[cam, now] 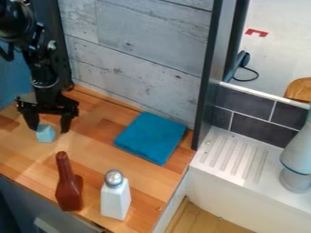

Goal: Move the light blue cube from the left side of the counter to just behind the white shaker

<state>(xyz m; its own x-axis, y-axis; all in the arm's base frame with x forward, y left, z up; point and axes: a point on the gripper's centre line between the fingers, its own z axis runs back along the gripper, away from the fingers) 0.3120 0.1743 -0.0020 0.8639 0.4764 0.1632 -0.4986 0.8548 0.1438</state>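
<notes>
Tool [50, 130] open in the camera view, its two fingers spread well apart over the wooden bench [88, 136]. Between them, close to the finger nearer the view's left edge, sits a small light-blue block [45, 133]. A folded teal cloth [150, 137] lies flat near the wall. Toward the front edge, a brown bottle [69, 189] stands beside a white shaker with a silver top [115, 198].

Pale plank wall [139, 41], wooden countertop [88, 157]
</notes>
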